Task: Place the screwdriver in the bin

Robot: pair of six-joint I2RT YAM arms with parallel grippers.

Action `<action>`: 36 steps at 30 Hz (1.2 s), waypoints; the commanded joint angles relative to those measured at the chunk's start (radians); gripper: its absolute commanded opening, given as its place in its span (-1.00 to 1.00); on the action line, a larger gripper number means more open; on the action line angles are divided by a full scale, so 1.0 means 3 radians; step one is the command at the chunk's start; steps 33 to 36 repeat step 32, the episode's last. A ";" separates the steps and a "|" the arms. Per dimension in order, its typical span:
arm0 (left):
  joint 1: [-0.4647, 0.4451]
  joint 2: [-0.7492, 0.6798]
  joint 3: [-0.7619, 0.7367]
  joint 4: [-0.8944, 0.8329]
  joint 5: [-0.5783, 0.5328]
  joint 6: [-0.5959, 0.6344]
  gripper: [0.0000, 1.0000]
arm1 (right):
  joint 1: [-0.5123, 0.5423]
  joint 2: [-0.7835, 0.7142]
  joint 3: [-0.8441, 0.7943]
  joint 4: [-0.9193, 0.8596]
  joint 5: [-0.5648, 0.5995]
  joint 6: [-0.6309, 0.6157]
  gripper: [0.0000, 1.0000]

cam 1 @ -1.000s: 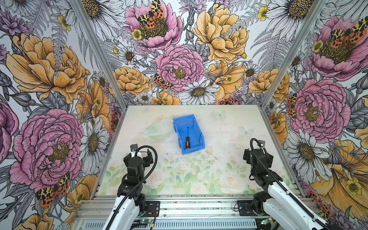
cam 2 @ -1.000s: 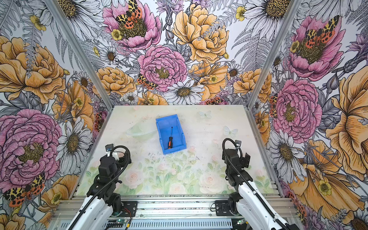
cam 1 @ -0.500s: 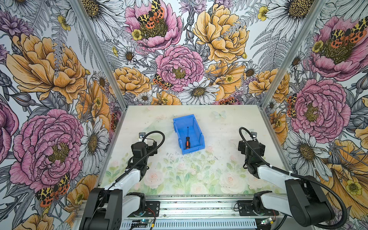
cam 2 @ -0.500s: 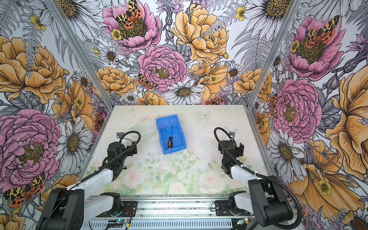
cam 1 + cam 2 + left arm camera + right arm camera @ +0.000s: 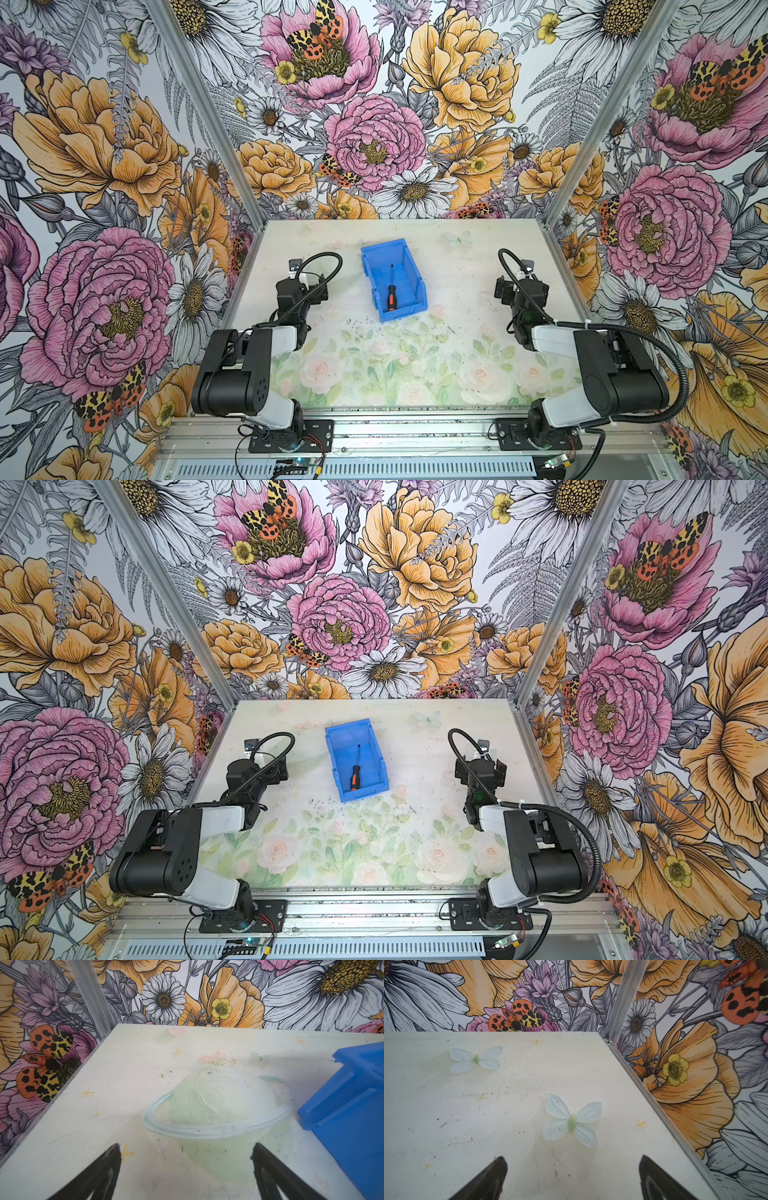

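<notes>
left claw (image 5: 187, 1147) wide open, empty | right claw (image 5: 572, 1158) wide open, empty | screwdriver (image 5: 390, 291) lies flat inside bin (image 5: 404, 314), between both claws, well apart from each | task looks done, so claws rest aside

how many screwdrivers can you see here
1: the screwdriver lies inside the bin, handle toward the low front lip, tip toward the back wall. The bin's floor shows openly, so none seems hidden.
</notes>
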 commanded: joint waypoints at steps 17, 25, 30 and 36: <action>-0.0052 0.0112 -0.0193 0.0711 -0.0140 -0.0030 0.97 | -0.0121 0.0089 -0.0154 0.0612 -0.0402 0.0067 0.99; -0.0106 0.0112 -0.0219 0.0762 -0.0164 0.0020 0.97 | -0.0126 0.0089 -0.0154 0.0614 -0.0415 0.0065 0.99; -0.0015 0.0112 -0.0183 0.0700 -0.0027 -0.0045 0.97 | -0.0143 0.0081 -0.0163 0.0622 -0.0450 0.0076 0.99; -0.0023 0.0112 -0.0196 0.0720 -0.0036 -0.0044 0.97 | -0.0144 0.0082 -0.0171 0.0624 -0.0458 0.0075 0.99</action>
